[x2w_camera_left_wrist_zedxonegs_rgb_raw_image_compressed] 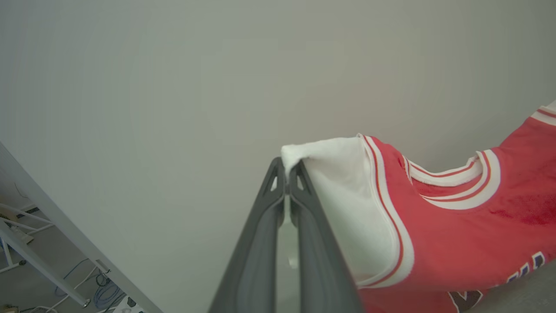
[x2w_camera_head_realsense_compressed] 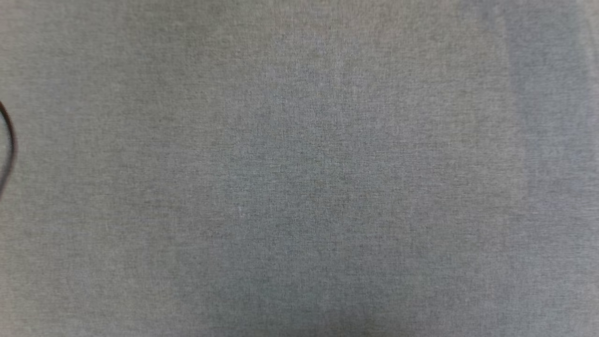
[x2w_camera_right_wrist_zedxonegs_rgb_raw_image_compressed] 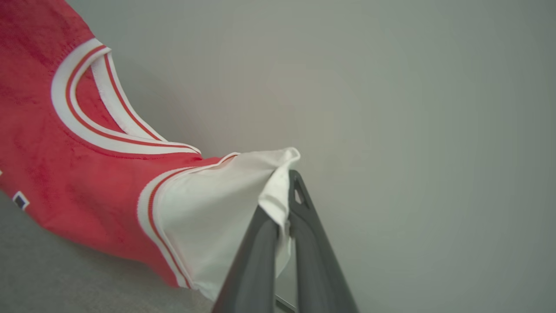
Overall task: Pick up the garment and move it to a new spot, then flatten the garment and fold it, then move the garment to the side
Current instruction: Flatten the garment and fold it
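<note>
The garment [x2w_camera_left_wrist_zedxonegs_rgb_raw_image_compressed: 456, 234] hung across the right half of the left wrist view and, in the right wrist view, across the left half [x2w_camera_right_wrist_zedxonegs_rgb_raw_image_compressed: 65, 165]. It was red with a striped collar [x2w_camera_left_wrist_zedxonegs_rgb_raw_image_compressed: 469, 182] sagging between the two holds. The black lettering [x2w_camera_left_wrist_zedxonegs_rgb_raw_image_compressed: 467, 299] at the bottom edge of the left wrist view showed only in part.

The left gripper [x2w_camera_left_wrist_zedxonegs_rgb_raw_image_compressed: 286, 174] was clamped on the tip of one white sleeve [x2w_camera_left_wrist_zedxonegs_rgb_raw_image_compressed: 343, 195] at the centre of its view. The right gripper [x2w_camera_right_wrist_zedxonegs_rgb_raw_image_compressed: 284, 191] pinched the other sleeve [x2w_camera_right_wrist_zedxonegs_rgb_raw_image_compressed: 217, 204], a fold of white cloth spilling over one finger.

Both holds took only a small bite of fabric at the very sleeve ends, so the likeliest fault was a sleeve slipping free under the shirt's weight, dropping that side in a heap. Pulling the arms too far apart could tug the cloth out in the same way. Too little spread would leave the collar slack and lay the shirt down creased.

The grey cloth surface [x2w_camera_head_realsense_compressed: 299, 187] lay bare in the head view, with a dark cable [x2w_camera_head_realsense_compressed: 10, 145] curving at the left edge. A hem dragged that way might catch on it.
</note>
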Controlling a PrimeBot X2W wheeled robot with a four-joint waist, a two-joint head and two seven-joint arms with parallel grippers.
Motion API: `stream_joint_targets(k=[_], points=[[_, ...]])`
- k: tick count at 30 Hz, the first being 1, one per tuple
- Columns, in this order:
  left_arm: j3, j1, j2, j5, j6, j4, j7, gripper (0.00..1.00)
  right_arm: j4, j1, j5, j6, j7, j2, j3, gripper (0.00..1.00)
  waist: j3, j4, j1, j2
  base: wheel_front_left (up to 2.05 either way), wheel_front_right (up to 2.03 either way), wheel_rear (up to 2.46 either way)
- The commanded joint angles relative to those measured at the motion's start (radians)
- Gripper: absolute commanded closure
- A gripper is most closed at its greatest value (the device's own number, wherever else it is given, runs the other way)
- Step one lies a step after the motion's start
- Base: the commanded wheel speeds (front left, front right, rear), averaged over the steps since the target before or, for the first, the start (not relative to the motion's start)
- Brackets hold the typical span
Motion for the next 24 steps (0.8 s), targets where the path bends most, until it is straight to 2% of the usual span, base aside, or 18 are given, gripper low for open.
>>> stream_joint_targets(k=[1,10,18,24], points=[[0.015,0.077,0.008,-0.012,0.009,-0.024,-0.006,1.0,-0.02,0.052,0.023,-0.001,-0.01,-0.008,0.019,1.0,-0.068,0.004,-0.0001,0.0,0.0,0.0,0.0],[0.093,0.53,0.035,-0.033,0.041,-0.182,-0.006,1.0,-0.122,0.375,0.174,-0.001,-0.025,-0.061,0.1,1.0,-0.236,-0.007,-0.0001,0.0,0.0,0.0,0.0],[0.139,0.915,0.046,-0.074,0.082,-0.282,-0.006,1.0,-0.185,0.652,0.254,-0.001,-0.033,-0.099,0.129,1.0,-0.378,-0.02,-0.0001,0.0,0.0,0.0,0.0],[0.162,1.152,0.057,-0.095,0.117,-0.319,-0.006,1.0,-0.228,0.846,0.303,-0.001,-0.036,-0.129,0.11,1.0,-0.465,-0.019,-0.0001,0.0,0.0,0.0,0.0]])
